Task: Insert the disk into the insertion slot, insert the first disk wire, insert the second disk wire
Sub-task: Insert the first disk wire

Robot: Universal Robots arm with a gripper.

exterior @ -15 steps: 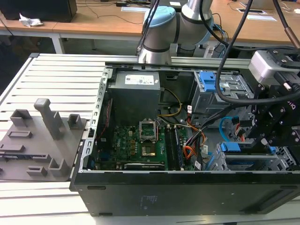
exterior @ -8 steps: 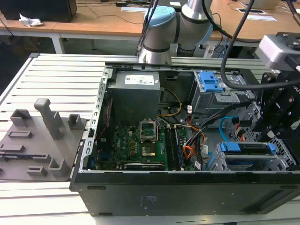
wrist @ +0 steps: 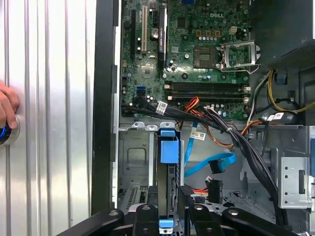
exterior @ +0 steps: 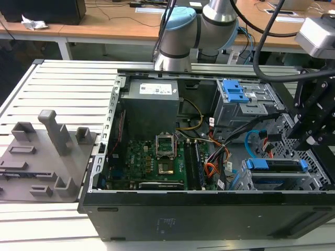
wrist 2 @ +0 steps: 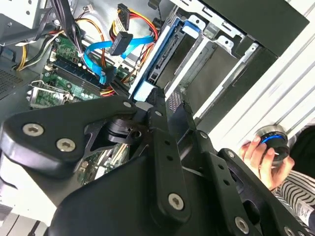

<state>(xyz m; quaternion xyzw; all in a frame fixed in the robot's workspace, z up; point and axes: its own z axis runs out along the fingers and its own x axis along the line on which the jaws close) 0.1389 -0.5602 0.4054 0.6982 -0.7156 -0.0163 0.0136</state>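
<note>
The disk [exterior: 275, 166], silver in a bright blue carrier, stands on edge inside the insertion slot [exterior: 319, 180], the perforated cage at the case's front corner on the exterior view's right. My gripper [wrist: 167, 212] is above the disk [wrist: 168, 147] at its near end, jaws part open and empty. In the second wrist view my gripper [wrist 2: 170, 101] sits at the carrier's end. The first disk wire [wrist: 213, 190], red-orange with a black plug, lies loose beside the cage. The second disk wire [wrist: 211, 165], a light-blue flat cable, loops free next to it, plug unconnected.
A bundle of black cables [wrist: 241, 142] runs past the cage to the green motherboard [wrist: 197, 49]. A taller cage with a blue latch plate [exterior: 234, 94] stands behind. A person's hand [wrist 2: 258, 155] rests on a round knob on the slatted table [wrist: 49, 123] outside the case.
</note>
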